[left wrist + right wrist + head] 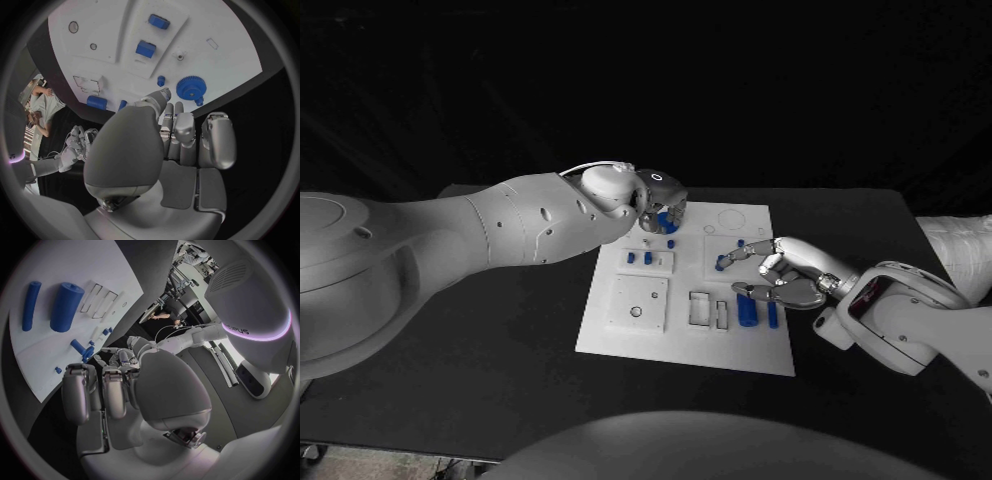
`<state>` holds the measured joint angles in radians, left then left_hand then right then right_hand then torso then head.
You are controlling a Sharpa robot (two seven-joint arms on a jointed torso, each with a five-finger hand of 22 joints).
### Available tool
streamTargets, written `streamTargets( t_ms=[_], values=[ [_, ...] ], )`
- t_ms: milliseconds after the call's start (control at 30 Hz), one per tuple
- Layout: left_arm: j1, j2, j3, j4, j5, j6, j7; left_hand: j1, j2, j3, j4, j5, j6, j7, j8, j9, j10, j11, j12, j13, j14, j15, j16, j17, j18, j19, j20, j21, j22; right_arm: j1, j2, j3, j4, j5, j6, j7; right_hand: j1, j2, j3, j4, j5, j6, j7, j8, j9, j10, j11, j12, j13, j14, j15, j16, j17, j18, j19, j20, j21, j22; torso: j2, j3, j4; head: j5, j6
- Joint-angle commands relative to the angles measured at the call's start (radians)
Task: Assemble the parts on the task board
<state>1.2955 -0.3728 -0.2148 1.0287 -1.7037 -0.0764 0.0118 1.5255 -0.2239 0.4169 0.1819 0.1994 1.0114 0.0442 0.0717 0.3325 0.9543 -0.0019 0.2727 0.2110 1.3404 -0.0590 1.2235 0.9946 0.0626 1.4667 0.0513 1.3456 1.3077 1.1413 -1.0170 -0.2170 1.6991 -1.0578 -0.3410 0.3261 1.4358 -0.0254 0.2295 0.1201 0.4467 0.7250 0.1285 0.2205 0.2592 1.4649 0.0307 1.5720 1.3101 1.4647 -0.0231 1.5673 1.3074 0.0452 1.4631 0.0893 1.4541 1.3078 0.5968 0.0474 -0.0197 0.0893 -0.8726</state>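
The black worktop (516, 330) carries the white task board (689, 335) at frame centre. The left hand (661, 208), fingers curled, hovers over a blue gear (191, 88) at the board's upper edge. The right hand (783, 272) hovers empty right of centre.

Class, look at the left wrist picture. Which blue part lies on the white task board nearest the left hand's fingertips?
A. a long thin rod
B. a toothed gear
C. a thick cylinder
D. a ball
B: a blue gear with teeth round its rim lies flat on the task board just beyond the fingers of the left hand; the other blue pieces lie farther off.
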Motion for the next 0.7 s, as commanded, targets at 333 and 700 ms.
streamTargets(
  t_ms=[333, 700],
  values=[
    [-0.010, 0.006, 0.001, 0.015, 0.009, 0.024, 0.021, -0.013, 0.001, -0.011, -0.003, -0.018, -0.003, 0.000, -0.001, -0.011, 0.018, 0.002, 0.011, 0.009, -0.023, -0.001, -0.009, -0.031, -0.011, 0.015, -0.008, -0.011, 0.194, 0.000, 0.004, 0.000, -0.005, 0.003, 0.014, 0.006, -0.010, 0.002, -0.002, 0.009, -0.022, -0.004, 0.003, 0.028, 0.012, 0.106, 0.008, -0.001, 0.261, 0.106, 0.007, 0.003, 0.263, -0.011, 0.005, 0.006, 0.000, 0.217, 0.001, -0.0003, 0.0000, 0.004, 0.000],
    [-0.026, 0.018, 0.001, -0.004, 0.005, 0.038, 0.021, -0.011, 0.005, -0.011, -0.008, -0.001, -0.009, -0.005, -0.002, -0.020, 0.016, 0.001, 0.009, 0.011, -0.037, -0.001, -0.014, -0.050, -0.009, 0.010, -0.006, -0.021, 0.192, 0.000, 0.002, 0.000, -0.005, 0.006, 0.017, 0.009, -0.011, 0.003, -0.003, 0.010, -0.026, 0.001, 0.004, 0.038, 0.017, 0.106, 0.009, -0.001, 0.261, 0.106, 0.008, 0.003, 0.263, -0.010, 0.003, 0.007, -0.002, 0.217, 0.000, 0.0000, -0.0009, 0.004, 0.000]
  ],
)
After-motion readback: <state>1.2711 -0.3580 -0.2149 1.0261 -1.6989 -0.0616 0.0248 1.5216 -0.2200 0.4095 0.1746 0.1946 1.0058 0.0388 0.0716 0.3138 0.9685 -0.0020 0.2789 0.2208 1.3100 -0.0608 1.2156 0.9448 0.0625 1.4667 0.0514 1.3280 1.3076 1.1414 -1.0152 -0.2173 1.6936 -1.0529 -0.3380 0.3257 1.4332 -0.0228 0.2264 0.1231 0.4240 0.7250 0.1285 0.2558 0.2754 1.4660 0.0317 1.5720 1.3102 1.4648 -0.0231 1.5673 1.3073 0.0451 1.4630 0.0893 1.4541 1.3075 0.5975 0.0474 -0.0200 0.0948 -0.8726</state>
